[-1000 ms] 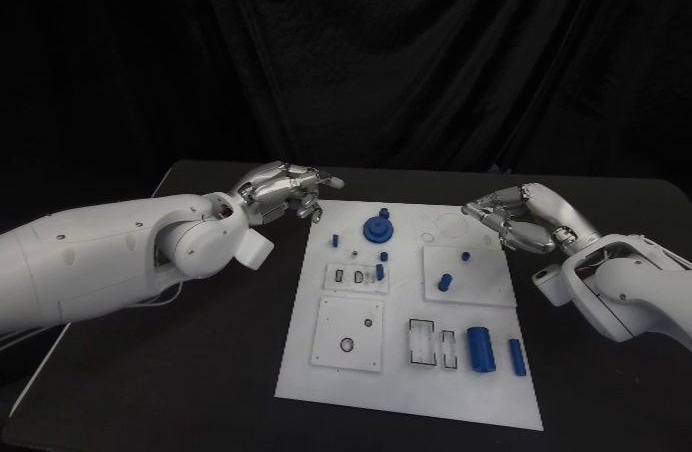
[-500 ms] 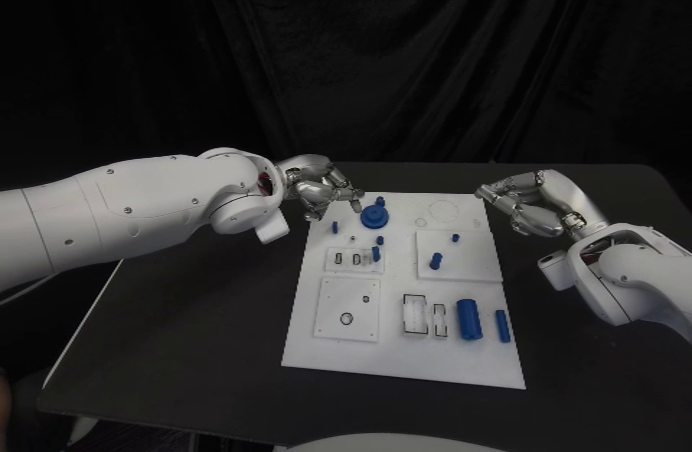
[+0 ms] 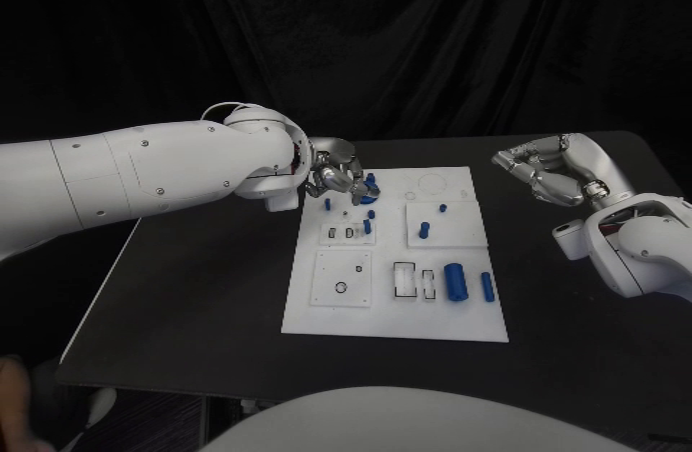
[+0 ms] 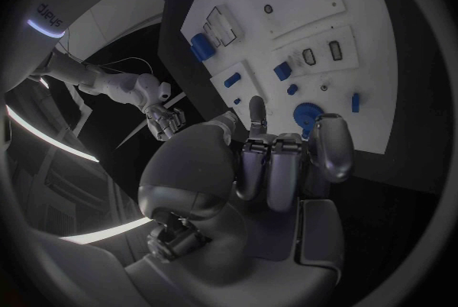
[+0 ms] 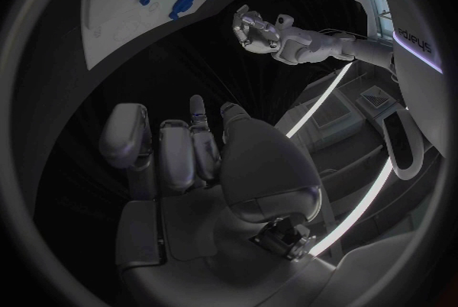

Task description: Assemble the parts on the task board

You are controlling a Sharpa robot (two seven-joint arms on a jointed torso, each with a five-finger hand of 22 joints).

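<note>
Two robot hands, left (image 3: 335,177) and right (image 3: 545,170), curl empty beside one task board (image 3: 397,312) bearing several blue parts (image 3: 456,281).

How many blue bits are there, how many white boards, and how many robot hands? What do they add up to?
Blue parts: 9
White task board: 1
Silver hands: 2, the left hand and the right hand
Total: 12
</note>
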